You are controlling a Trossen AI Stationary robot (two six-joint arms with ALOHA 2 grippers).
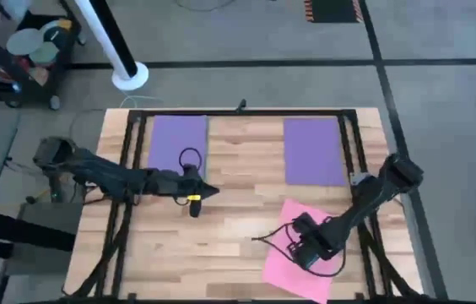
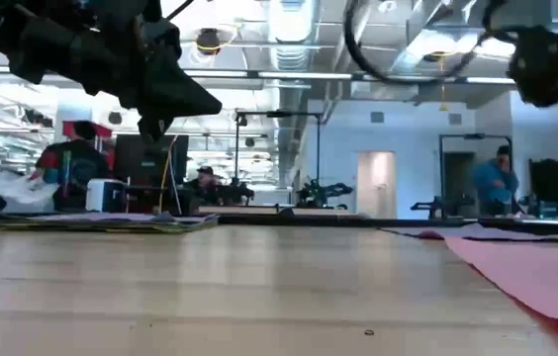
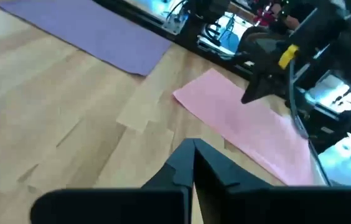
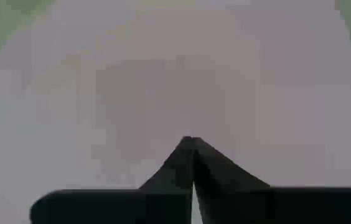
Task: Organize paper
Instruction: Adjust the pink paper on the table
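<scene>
Two purple sheets lie flat at the far side of the table, one on the left [image 1: 177,143] and one on the right [image 1: 313,150]. In the low view the left one [image 2: 111,222] tops a thin stack with green and yellow edges. A pink sheet [image 1: 310,249] lies askew at the near right, also seen in the left wrist view [image 3: 238,121]. My left gripper [image 1: 213,192] is shut and hovers over bare wood just past the left purple sheet's near right corner. My right gripper [image 1: 299,247] is shut and hangs above the pink sheet [image 4: 175,81].
A black frame [image 1: 238,113] runs around the tabletop, with rails along both sides. Bare wood [image 1: 238,169] lies between the sheets. A cable loop [image 1: 189,157] rests over the left purple sheet. People and desks show in the room beyond the far edge [image 2: 71,158].
</scene>
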